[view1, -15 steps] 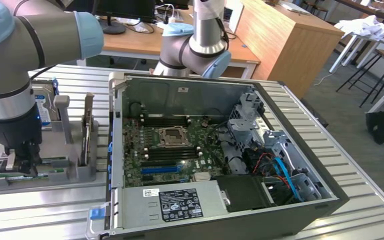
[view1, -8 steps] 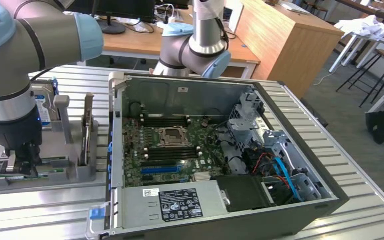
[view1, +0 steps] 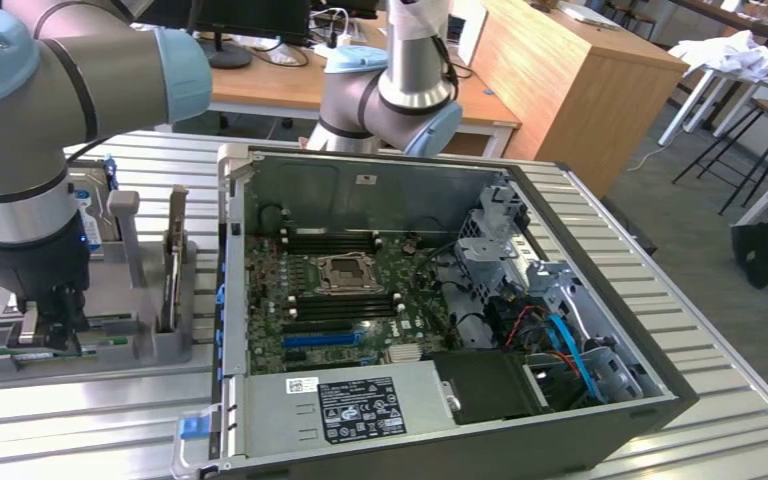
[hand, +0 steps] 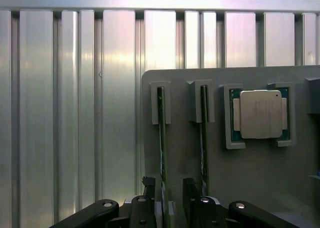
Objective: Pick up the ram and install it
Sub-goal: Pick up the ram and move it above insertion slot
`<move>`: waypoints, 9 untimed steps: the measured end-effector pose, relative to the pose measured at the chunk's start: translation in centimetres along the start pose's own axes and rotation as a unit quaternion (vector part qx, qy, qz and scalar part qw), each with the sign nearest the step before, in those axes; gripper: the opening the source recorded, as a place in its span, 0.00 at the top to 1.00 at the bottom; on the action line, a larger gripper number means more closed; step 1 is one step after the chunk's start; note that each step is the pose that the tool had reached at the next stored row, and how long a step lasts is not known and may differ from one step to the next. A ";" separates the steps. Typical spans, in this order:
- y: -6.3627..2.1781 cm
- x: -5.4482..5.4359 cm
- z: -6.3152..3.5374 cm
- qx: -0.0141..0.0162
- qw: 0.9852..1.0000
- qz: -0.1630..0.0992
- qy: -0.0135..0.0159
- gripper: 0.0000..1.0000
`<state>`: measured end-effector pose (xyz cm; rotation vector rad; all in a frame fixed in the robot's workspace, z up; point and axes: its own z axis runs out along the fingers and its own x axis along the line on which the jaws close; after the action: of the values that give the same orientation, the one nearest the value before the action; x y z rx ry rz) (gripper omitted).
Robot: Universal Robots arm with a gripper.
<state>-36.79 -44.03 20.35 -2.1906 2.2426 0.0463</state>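
Jaws apart, nothing clamped. The gripper [hand: 169, 200] is low over the grey fixture [hand: 260, 188], one finger on each side of the ram [hand: 161, 138]. The ram sits on edge in its holder. I see a gap on both sides of the board, so I'd call it straddled, not gripped.

Exterior view: gripper [view1: 48, 322] is at roughly 9 o'clock from the open PC case [view1: 598, 400], down on the fixture [view1: 77, 368]. From the gripper, the motherboard [view1: 337, 300] is at 3 o'clock and well apart.

Progress, my read: early.
- Approach to the stick: done.
- Pick: not done, the ram is seated in the fixture and not lifted.
- Install: not done. DIMM slots at 12 and 6 o'clock of the CPU socket [view1: 348, 270] look dark and unfilled, but I can't be sure from this angle.

Counts:
- ram sticks: 2, parallel, both on edge in the fixture. The second stick [hand: 203, 138] is just outside one finger, between the ram and the processor chip.
- processor chip [hand: 260, 114]: 1, flat in its pocket.
- hard drive [view1: 96, 205]: 1, standing at 12 o'clock of the gripper, partly behind the arm.
- PC case: 1, side panel off.
- arms: 2; gripper: 1.
- DIMM slots: too small to count.
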 end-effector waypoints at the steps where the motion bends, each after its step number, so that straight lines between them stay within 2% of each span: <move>1: -0.13 0.0 -0.01 0.000 1.000 0.000 0.000 0.64; 9: -0.49 0.0 0.00 0.000 1.000 0.000 0.000 0.64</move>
<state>-36.30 -44.03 20.34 -2.1915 2.2418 0.0463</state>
